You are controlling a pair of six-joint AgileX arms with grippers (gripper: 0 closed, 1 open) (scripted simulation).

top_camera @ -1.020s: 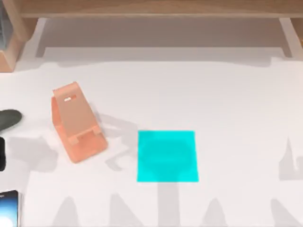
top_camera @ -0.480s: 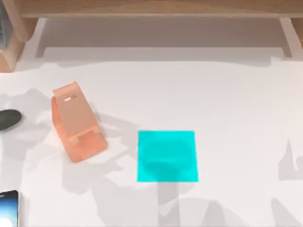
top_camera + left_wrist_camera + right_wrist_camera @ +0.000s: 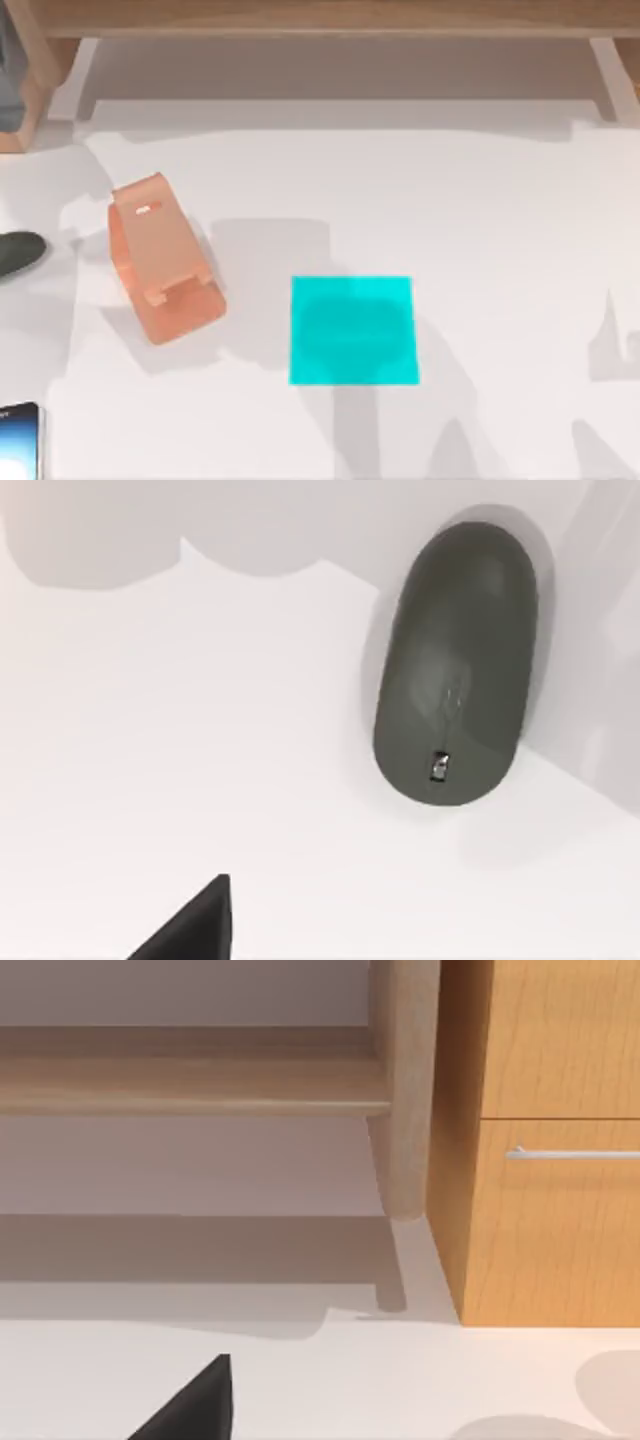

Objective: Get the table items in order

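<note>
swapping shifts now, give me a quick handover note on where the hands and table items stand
Left hand: above the mouse, which lies bare on the table; one dark fingertip shows, grip state can't be told. Nothing held that I can see.
Right hand: parked facing the wooden cabinet; grip state can't be told.
Items: mouse at the table's left edge; phone at the near left corner, screen lit; stand left of centre, vacant; mat at centre, bare.
Done: nothing placed yet.
Left: probably mouse onto mat and phone onto stand.
</note>
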